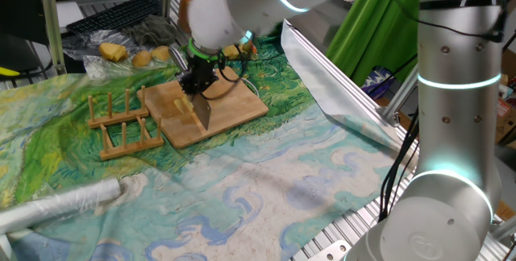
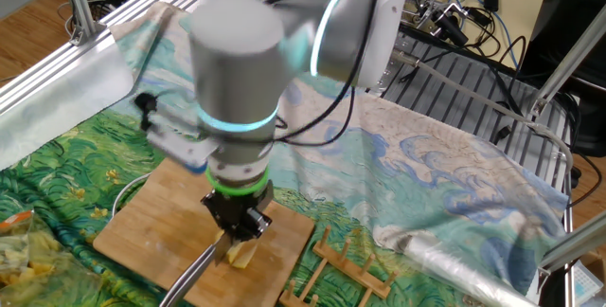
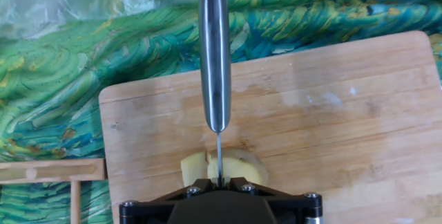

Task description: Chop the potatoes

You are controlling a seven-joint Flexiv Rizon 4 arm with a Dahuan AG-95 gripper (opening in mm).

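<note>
Pincer (image 1: 196, 92) with knife (image 3: 215, 51) over potatoes (image 3: 235, 167)

silver-grey rounded arm (image 1: 435, 92), glowing teal joint rings, black cables.

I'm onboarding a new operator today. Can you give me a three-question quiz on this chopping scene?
1. True or false: the knife is held by the tool.
2. The potato lies on: A) the wooden rack, B) the cutting board, C) the painted cloth.
3. Fill in: in the hand view, the blade's edge runs down into the ____.

Key: 1 true; 2 B; 3 potato.
</note>
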